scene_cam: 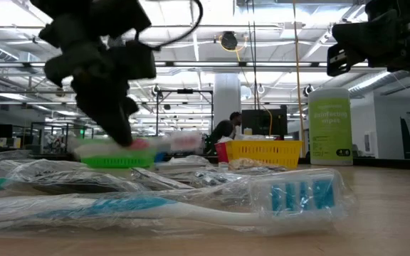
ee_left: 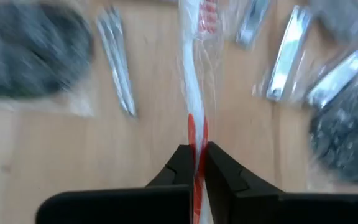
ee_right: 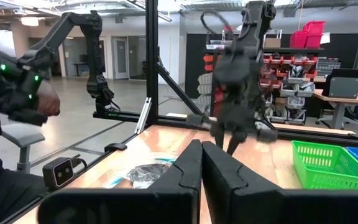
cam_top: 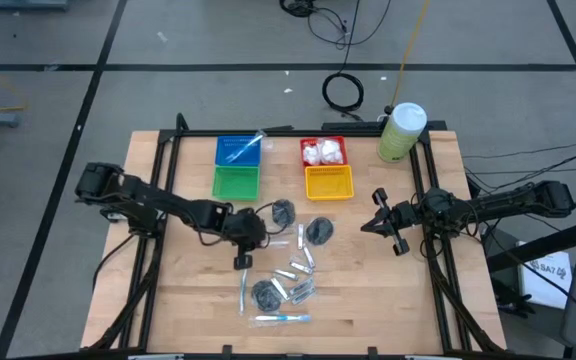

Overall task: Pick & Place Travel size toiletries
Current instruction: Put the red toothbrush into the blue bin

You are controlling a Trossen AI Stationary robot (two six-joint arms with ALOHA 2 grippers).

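Clamped in the left claw [ee_left: 196,163] mid-counter is a wrapped pink toothbrush [ee_left: 194,93], while most toiletries lie unsorted near the front edge and the right claw [cam_top: 380,222] waits clenched, empty.

At the wooden table's [cam_top: 188,310] far edge sit four small plastic baskets — blue [cam_top: 238,151], green [cam_top: 235,182], red [cam_top: 323,150], yellow [cam_top: 329,182] — with a tall pale-green canister [cam_top: 401,133] at far right.
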